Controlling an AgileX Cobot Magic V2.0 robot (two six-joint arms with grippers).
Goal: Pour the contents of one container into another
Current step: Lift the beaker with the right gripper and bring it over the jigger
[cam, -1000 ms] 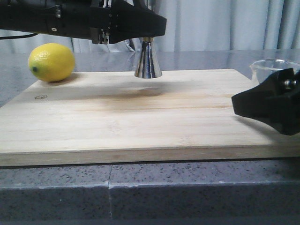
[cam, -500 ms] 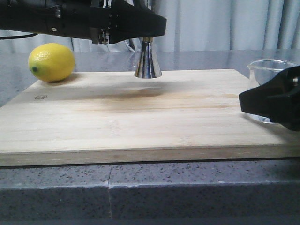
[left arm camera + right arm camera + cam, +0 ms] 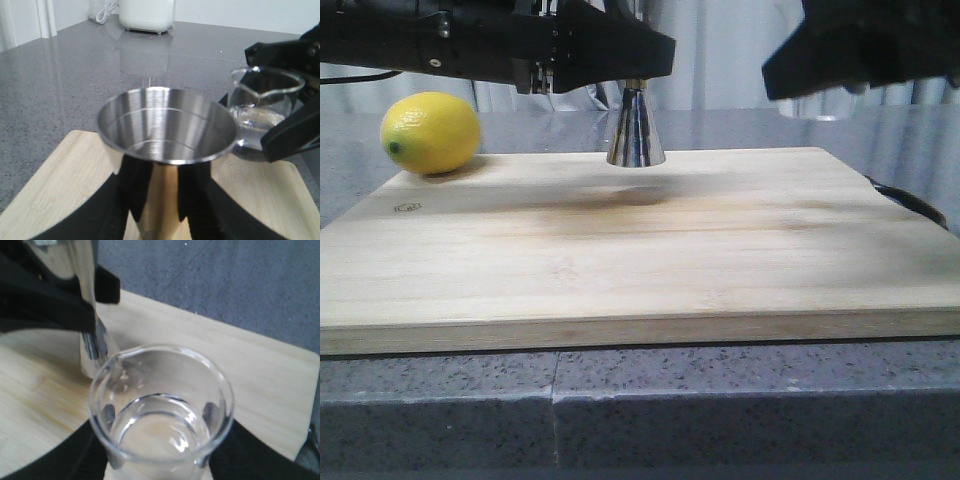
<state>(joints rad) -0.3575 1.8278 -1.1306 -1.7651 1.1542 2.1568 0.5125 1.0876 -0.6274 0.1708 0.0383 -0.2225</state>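
Observation:
The steel jigger (image 3: pixel 636 130) hangs upright above the far side of the wooden board (image 3: pixel 620 240), and my left gripper (image 3: pixel 167 200) is shut on its narrow waist. Its open top cone (image 3: pixel 167 132) looks empty. The clear glass beaker (image 3: pixel 160 410) holds a little clear liquid and hangs in the air, with my right gripper (image 3: pixel 160 450) shut on it. From the front, the right gripper (image 3: pixel 860 45) is high at the upper right and hides most of the beaker. In the left wrist view the beaker (image 3: pixel 265 107) is just beside the jigger's rim, lip toward it.
A yellow lemon (image 3: pixel 430 132) lies at the board's far left corner. A dark cable (image 3: pixel 910 200) curves off the board's right edge. A white appliance (image 3: pixel 147 15) stands far back on the grey counter (image 3: pixel 60 75).
My right gripper has lifted the beaker from the board's right edge, up and to the left, toward the jigger. The left gripper and jigger have not moved.

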